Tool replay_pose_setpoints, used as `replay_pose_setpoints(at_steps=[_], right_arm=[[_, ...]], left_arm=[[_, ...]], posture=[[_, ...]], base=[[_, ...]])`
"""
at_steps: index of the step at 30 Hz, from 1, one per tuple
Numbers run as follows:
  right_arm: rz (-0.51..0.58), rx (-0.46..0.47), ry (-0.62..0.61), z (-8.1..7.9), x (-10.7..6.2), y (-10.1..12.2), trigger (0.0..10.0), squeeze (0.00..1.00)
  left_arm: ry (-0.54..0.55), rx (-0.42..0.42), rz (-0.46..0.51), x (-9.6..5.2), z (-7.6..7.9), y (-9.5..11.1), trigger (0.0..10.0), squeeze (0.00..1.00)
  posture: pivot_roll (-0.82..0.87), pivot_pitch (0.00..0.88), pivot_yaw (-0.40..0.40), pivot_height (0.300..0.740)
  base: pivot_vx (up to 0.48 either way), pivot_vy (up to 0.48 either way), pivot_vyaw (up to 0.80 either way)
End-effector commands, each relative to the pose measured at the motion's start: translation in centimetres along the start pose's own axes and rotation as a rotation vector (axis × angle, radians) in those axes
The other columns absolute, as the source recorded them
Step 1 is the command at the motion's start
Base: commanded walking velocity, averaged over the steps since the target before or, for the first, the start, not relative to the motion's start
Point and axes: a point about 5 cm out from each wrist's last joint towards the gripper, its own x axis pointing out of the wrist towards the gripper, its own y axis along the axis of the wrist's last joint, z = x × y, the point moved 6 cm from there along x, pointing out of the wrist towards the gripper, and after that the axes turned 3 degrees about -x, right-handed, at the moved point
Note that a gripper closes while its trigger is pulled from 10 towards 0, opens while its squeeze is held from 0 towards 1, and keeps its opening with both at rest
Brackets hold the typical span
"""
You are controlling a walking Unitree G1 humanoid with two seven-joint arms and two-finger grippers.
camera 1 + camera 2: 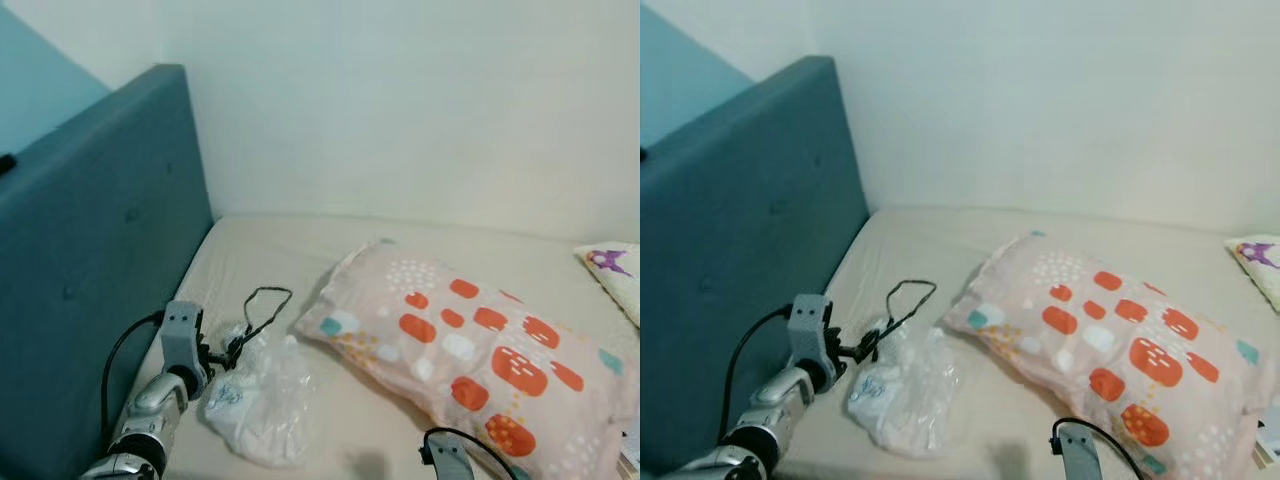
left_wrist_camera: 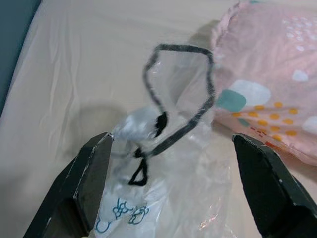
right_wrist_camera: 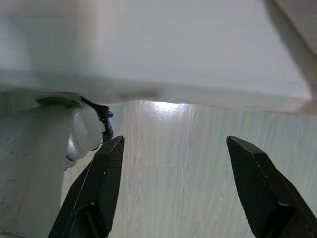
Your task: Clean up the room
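Sitting on the beige mattress (image 1: 300,250), near the teal headboard (image 1: 90,260): crumpled clear plastic bag (image 1: 262,395) with a black cord loop (image 1: 262,305) rising off its top. Lying just beside the pink spotted pillow (image 1: 470,350), toward the headboard side. Hovering right at the bag's knotted top: left gripper (image 2: 171,163), fingers spread wide either side of it, gripping nothing. Hanging low beside the bed over pale wood floor (image 3: 183,188): right gripper (image 3: 173,186), fingers likewise spread, clasping nothing.
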Motion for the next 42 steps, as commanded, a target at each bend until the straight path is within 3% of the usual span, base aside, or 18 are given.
replay_pose_setpoints(at_steps=[1, 12, 26, 28, 31, 33, 42], right_arm=[[-0.006, 0.001, -0.009, 0.2, 0.0, -0.1, 10.0, 0.0], [-0.01, 0.002, -0.015, 0.3, 0.0, 0.0, 10.0, 0.0], [-0.007, 0.011, -0.015, 0.2, 0.0, 0.0, 10.0, 0.0], [0.03, 0.038, 0.019, -0.7, 0.0, 0.6, 10.0, 0.0], [0.037, 0.044, 0.026, -0.8, 0.0, 0.7, 10.0, 0.0], [0.054, 0.047, 0.041, -1.3, -0.1, 0.9, 10.0, 0.0], [0.06, 0.05, 0.048, -1.8, -0.1, 0.4, 10.0, 0.0]], left_arm=[[0.027, 0.05, -0.003, 0.3, 0.3, 0.0, 10.0, 0.0], [0.107, 0.184, -0.027, 0.9, 0.3, 0.4, 10.0, 0.0], [0.176, 0.233, -0.056, 1.0, -0.1, 0.2, 10.0, 0.0], [0.305, 0.271, -0.086, 0.7, -1.8, 0.2, 10.0, 0.0], [0.334, 0.286, -0.094, 0.6, -2.2, 0.1, 10.0, 0.0], [0.404, 0.311, -0.141, 0.0, -3.5, -0.5, 10.0, 0.0], [0.444, 0.369, -0.134, 0.0, -4.5, 0.7, 10.0, 0.0]], posture=[[0.03, 0.0, -0.021, 0.74], [0.02, 0.0, -0.018, 0.74], [0.01, 0.0, -0.016, 0.74], [0.01, 0.005, -0.016, 0.74], [0.01, 0.005, -0.016, 0.74], [0.0, 0.028, -0.01, 0.74], [-0.03, 0.108, 0.009, 0.74]], base=[[0.0, 0.0, -0.68], [0.0, 0.0, -0.68], [0.0, 0.0, -0.68], [0.0, 0.0, -0.3], [0.0, 0.0, 0.0], [0.0, 0.0, 0.0], [0.0, 0.0, 0.0]])
